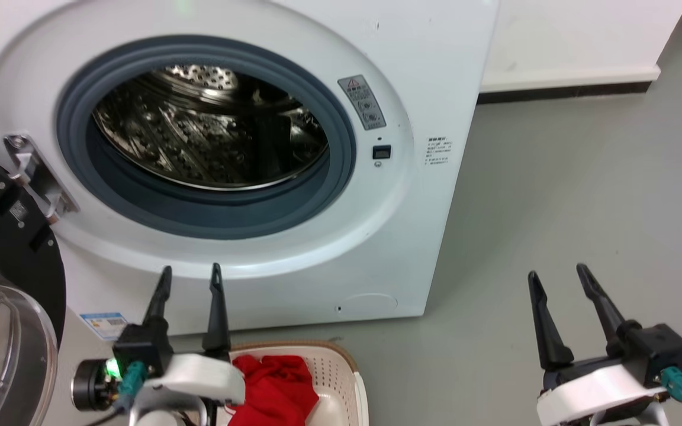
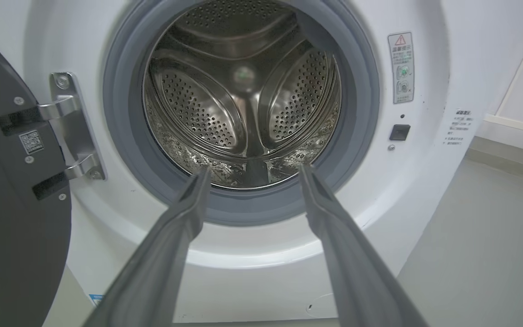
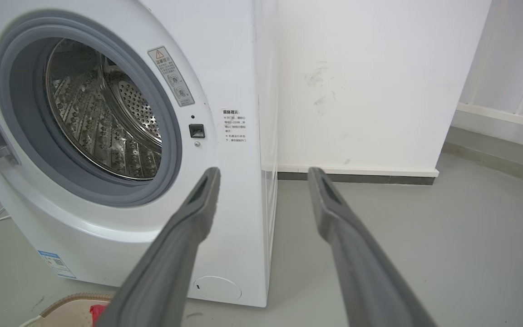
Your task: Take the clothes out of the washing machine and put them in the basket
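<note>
Since the red clothes point(image 1: 276, 384) lay heaped in the basket point(image 1: 347, 378), bunched toward its left side and partly behind our left wrist, we judged the task to be at or near its end. The basket sat on the grey floor point(image 1: 584, 207) just in front of the washing machine point(image 1: 424, 207), below the door opening. Higher up, the steel drum point(image 2: 243, 104) showed bare perforated metal wherever we could see into it, and the grey rubber ring point(image 1: 341, 154) carried nothing red. The lowest front lip behind that ring was hidden from us. The round glass door point(image 1: 3, 284) hung wide open at the left on its hinge point(image 1: 33, 177).

Our left gripper point(image 1: 192, 269) hovered over the basket's back rim, in front of the machine's lower panel. Its fingers were spread apart with nothing between them, and in its wrist view they pointed straight at the drum mouth. Our right gripper point(image 1: 557, 272) hung well off to the right over bare floor, likewise parted and empty.

We read the step in hand as the check after the drop into the basket. The next move called for a look at the low front of the drum. If any cloth turned up there, the left arm was the better placed to reach through the ring, keeping its fingers off the rubber. If none did, we needed only to draw both arms back.
</note>
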{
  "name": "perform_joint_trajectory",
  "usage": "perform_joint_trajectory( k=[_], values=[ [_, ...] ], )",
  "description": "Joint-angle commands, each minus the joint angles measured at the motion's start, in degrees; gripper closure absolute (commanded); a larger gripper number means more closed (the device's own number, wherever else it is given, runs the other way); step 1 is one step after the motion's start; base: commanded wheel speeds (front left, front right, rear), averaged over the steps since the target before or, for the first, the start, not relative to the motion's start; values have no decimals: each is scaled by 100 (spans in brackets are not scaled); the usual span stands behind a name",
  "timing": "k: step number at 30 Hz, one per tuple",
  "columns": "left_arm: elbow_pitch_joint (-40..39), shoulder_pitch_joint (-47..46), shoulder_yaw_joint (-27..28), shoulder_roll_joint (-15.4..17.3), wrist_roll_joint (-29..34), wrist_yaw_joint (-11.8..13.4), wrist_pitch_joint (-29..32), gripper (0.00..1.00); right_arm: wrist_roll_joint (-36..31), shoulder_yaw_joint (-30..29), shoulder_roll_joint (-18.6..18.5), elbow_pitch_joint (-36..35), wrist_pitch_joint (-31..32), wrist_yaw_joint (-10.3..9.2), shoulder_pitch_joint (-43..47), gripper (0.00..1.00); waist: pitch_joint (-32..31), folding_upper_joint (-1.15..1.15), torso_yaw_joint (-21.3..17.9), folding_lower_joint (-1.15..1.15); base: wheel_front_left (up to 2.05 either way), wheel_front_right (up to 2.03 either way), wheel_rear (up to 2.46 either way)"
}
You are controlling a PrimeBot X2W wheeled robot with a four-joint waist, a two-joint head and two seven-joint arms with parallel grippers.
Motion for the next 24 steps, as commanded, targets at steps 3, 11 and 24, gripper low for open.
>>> perform_joint_trajectory(
  k=[3,11,24],
  values=[
    [-241,361,-109,-1,132,46,-14,0,-64,34,0,-57,64,-3,209,0,-268,0,-20,1,0,0,0],
    [-422,789,-137,42,123,135,15,0,-37,55,0,-148,98,-3,395,0,-390,0,-40,1,0,0,0],
    [-530,872,-194,84,98,213,92,0,3,55,0,-184,124,-3,339,0,-331,0,18,1,0,0,0]
  ],
)
